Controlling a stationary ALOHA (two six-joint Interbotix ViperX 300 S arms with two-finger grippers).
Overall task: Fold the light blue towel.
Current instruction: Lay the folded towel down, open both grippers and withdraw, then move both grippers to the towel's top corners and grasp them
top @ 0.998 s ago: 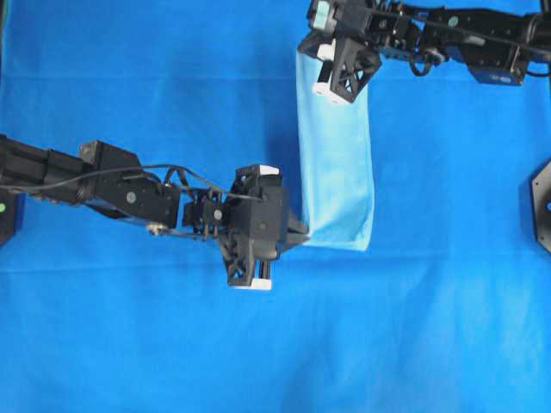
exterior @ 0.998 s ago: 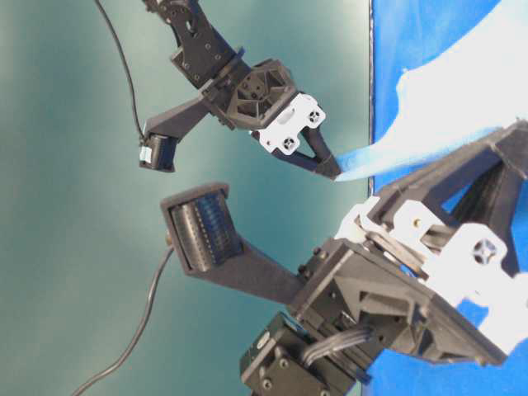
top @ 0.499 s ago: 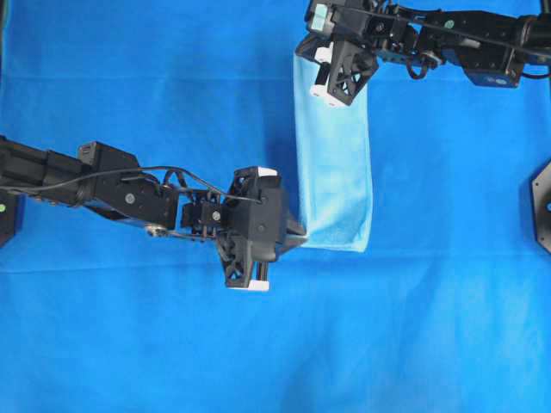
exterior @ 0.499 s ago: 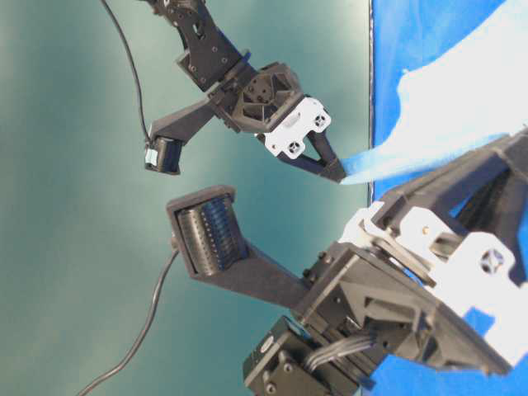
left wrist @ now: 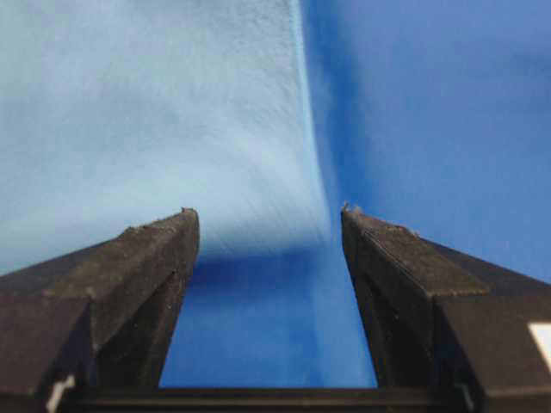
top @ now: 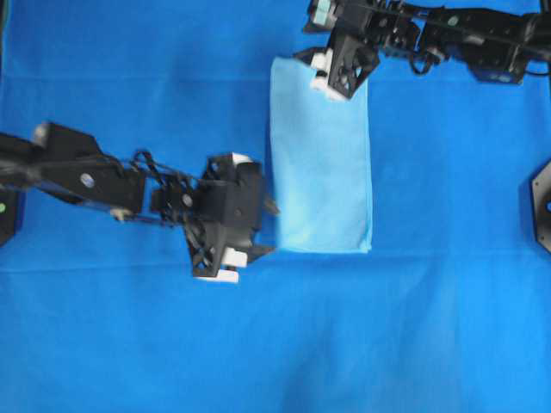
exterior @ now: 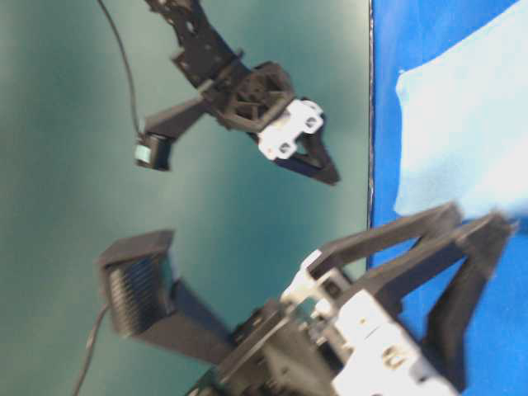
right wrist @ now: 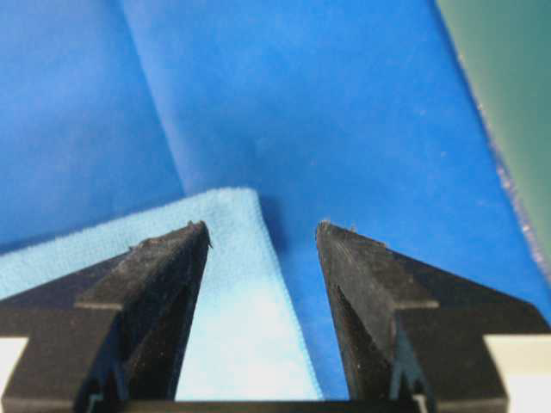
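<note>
The light blue towel (top: 320,155) lies flat on the table as a tall folded rectangle, also seen as the light blue towel (exterior: 462,140) from table level. My left gripper (top: 269,228) is open just left of its lower left corner, apart from it. In the left wrist view the left gripper (left wrist: 271,215) has only table cloth between its fingers, with the towel (left wrist: 146,112) ahead. My right gripper (top: 314,70) hangs open over the top edge. In the right wrist view the right gripper (right wrist: 263,228) straddles the towel's corner (right wrist: 232,327) without pinching it.
A royal-blue cloth (top: 129,344) covers the table. Its far edge and a green surface (right wrist: 508,77) lie close behind the right gripper. A black mount (top: 538,206) sits at the right edge, and another black mount (top: 5,219) at the left edge.
Both grippers have gone from shut on the towel's corners to open and let it go. The towel dropped flat and looks wider. The left arm drew back to the left.
</note>
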